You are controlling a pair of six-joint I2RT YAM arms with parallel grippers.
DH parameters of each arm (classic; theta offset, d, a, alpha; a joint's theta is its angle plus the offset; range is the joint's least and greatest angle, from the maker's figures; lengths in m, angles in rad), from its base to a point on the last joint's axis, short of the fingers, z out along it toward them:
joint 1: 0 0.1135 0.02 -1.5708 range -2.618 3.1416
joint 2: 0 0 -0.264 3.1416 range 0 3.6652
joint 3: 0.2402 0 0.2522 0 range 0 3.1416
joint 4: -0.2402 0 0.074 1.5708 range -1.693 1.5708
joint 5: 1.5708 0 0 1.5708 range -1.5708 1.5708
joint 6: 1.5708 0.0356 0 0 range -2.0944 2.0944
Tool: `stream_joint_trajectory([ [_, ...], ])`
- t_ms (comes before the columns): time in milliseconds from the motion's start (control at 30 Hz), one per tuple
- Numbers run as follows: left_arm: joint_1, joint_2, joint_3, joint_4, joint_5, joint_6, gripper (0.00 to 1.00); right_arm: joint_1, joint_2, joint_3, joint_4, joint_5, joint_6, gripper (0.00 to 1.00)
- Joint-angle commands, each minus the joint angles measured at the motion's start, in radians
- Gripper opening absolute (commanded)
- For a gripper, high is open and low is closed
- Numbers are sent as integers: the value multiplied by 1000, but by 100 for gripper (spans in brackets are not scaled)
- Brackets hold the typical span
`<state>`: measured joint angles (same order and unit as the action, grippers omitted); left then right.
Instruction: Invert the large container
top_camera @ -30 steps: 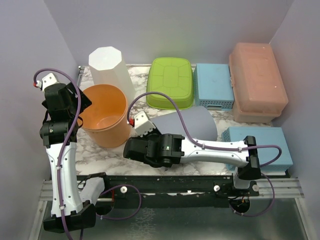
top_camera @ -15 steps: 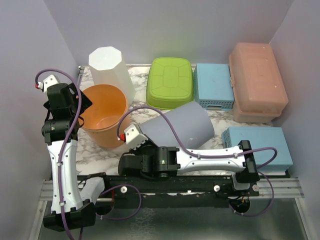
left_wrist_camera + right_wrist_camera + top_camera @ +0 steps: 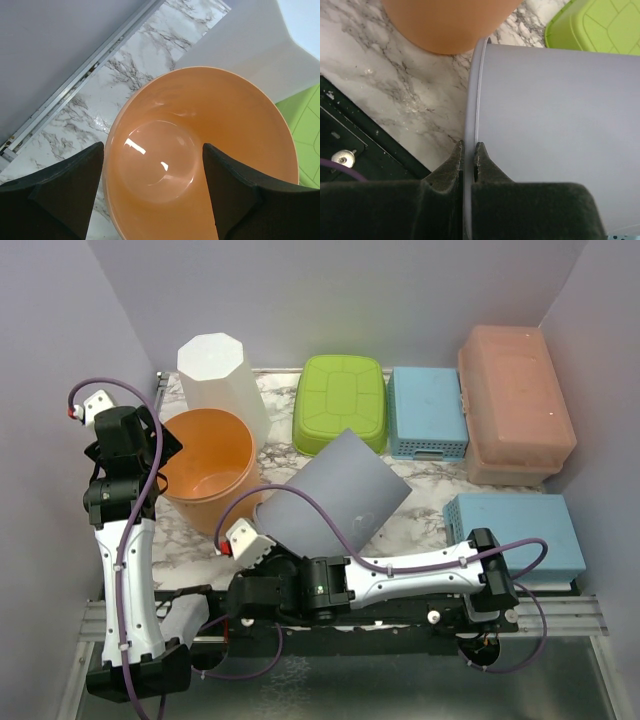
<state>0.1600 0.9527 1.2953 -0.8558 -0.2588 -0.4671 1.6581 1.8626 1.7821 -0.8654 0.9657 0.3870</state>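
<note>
Item: grey container [image 3: 340,495], mid-table [image 3: 190,550], lying tilted on its side; long axis runs from its near-left rim to its far-right base, the base close to the green tub [image 3: 342,405]. Right gripper [image 3: 468,152]: clamped on the near-left rim wall, a finger on either side. Left gripper [image 3: 152,147]: jaws wide apart, empty, above the orange bucket [image 3: 205,465] just beside that rim. Left side crowded; freer room lies near-right, before the blue box [image 3: 520,530]. Judged: right arm's turn

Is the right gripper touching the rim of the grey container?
Touching. The right wrist view shows the right gripper pinching the rim of the grey container between its shut jaws.
</note>
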Motion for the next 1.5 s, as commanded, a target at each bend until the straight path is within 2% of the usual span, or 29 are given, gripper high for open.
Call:
stream_joint_trajectory([
  [0,5,-21,19,-5,-38,-3,81,0,1,-59,6,-112,-23,1],
  [133,5,-24,23,-6,-39,-3,81,0,-22,-106,64,-140,-28,1],
  [433,4,-26,19,-6,-26,-4,81,-10,-19,-149,74,-106,-3,1],
  [600,5,-34,9,-6,-26,-4,81,-19,-53,-219,160,-146,-46,1],
  [1067,6,-33,2,0,-16,2,81,-75,-94,-339,257,-186,-145,1],
  [1333,6,-31,10,-4,-22,5,81,-81,-83,-379,281,-199,-138,1],
  [1467,5,-31,17,-4,-18,16,83,-81,-21,-338,198,-117,-147,1],
])
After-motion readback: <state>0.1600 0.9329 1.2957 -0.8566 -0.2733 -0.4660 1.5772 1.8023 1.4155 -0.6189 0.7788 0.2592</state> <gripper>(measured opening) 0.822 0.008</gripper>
